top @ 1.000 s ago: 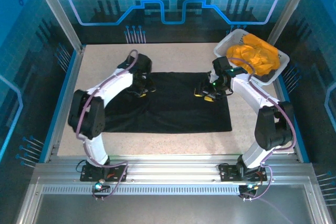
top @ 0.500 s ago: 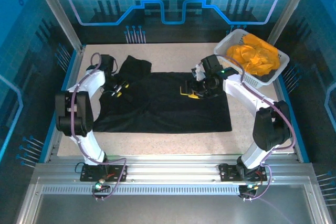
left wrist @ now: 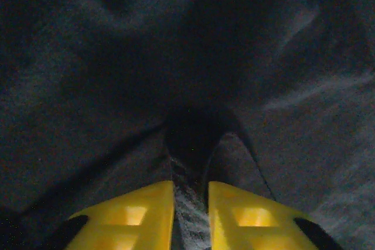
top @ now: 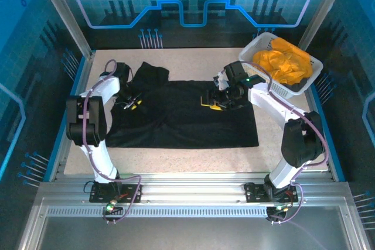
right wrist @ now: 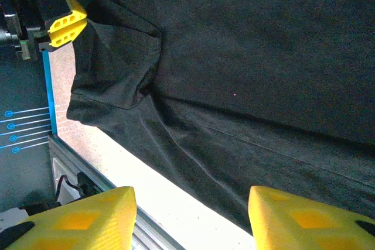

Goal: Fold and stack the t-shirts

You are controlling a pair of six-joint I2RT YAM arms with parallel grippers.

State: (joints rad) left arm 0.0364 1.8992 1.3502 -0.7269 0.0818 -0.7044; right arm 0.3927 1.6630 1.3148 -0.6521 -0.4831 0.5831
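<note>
The speckled tabletop point(top: 193, 156) carries a black shirt point(top: 187, 118) spread flat across its middle, its lower edge straight and near the front. One sleeve point(top: 149, 71) sticks out toward the back at the shirt's left end.

A white basket point(top: 251, 48) sits tilted at the back right corner, just beside the shirt's far right corner. It holds a heap of crumpled orange shirts point(top: 284, 62).

The left arm reaches along the left edge. The left gripper point(top: 132, 103) sits low on the shirt's left side, just below that sleeve. In the left wrist view its yellow fingers point(left wrist: 140, 215) are nearly together, with a ridge of black cloth pinched in the narrow gap.

The right gripper point(top: 212, 102) hangs over the shirt's upper middle. In the right wrist view its fingers point(right wrist: 88, 221) stand wide apart with nothing between them, above the shirt point(right wrist: 234, 57), whose rumpled left end lies near the left gripper point(right wrist: 64, 24).
</note>
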